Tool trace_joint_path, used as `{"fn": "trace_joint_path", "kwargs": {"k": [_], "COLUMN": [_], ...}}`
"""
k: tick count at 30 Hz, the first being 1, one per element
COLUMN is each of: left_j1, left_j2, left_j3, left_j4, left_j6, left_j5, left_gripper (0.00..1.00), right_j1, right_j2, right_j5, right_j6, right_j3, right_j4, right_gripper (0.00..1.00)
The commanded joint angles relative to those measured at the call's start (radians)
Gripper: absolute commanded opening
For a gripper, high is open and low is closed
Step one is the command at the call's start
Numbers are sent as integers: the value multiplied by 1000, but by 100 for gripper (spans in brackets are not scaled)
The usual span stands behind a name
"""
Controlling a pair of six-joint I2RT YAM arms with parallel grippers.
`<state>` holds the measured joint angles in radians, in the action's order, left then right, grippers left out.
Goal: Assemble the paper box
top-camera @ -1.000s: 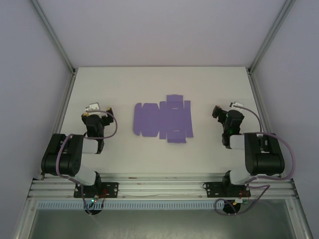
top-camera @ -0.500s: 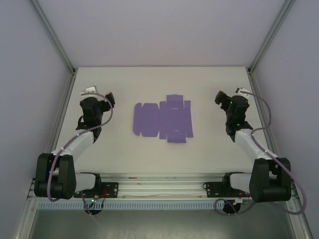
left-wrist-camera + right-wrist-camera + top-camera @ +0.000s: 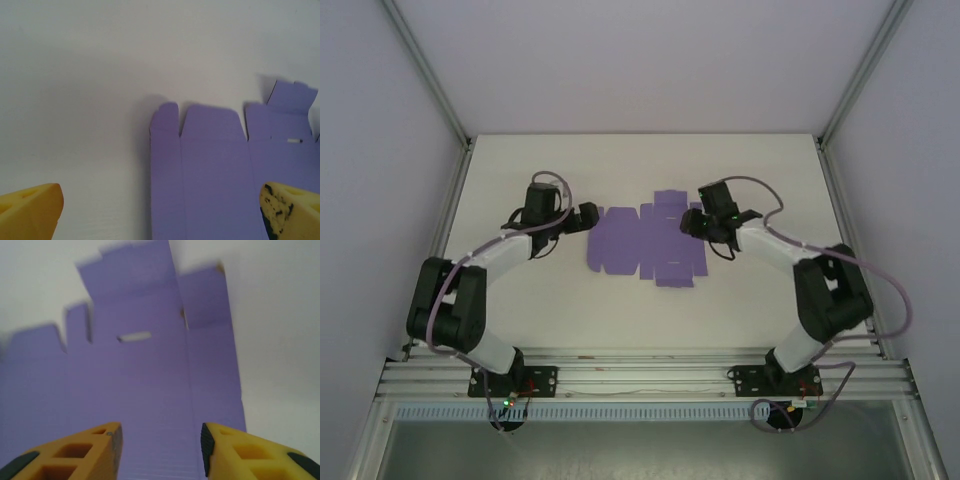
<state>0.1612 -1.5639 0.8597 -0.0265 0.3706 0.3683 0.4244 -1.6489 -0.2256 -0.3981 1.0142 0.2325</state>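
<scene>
Paper box [image 3: 646,240]: a flat lavender die-cut sheet, unfolded, lying in the middle of the table [image 3: 520,170] with its flaps spread.
Slot [image 3: 134,337]: a small cut in one panel.
Left pincer [image 3: 588,215]: released, jaws wide apart, at the sheet's left edge, grasping nothing.
Right pincer [image 3: 692,222]: jaws partly parted with nothing between them, above the sheet's right panels.
Contact with sheet: none for either pincer.

This looks like a robotics lab test cell. A bare white desk [image 3: 560,310] is boxed in by plain white panels [image 3: 640,60] on aluminium posts [image 3: 428,70]. The cabled left arm [image 3: 490,256] and right arm [image 3: 770,243] are bolted to a slotted aluminium rail [image 3: 650,370].
</scene>
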Motion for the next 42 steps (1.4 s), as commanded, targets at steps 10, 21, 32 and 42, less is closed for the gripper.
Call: {"fn": "trace_joint_path", "kwargs": {"k": [10,21,32,42], "left_j1": [8,3,-17,-22], "left_j2": [-194,-245,-261,-177], "left_j3": [86,6,-79,-124], "left_j4": [49,-160,-386,-546], "left_j6": [4,67,167,194], "left_j5": [291,447,515,574], "left_gripper": [99,72,53,6], "right_j1": [-7,-14,-39,-92], "right_j2": [-199,-215,-203,-106], "right_j5": [45,-12,-114,-207], "right_j6": [-43,-76,-58,-14], "right_j3": [13,-57,-112,-150], "right_j4": [92,12,-77,-145], "right_gripper": [42,40,40,42]}}
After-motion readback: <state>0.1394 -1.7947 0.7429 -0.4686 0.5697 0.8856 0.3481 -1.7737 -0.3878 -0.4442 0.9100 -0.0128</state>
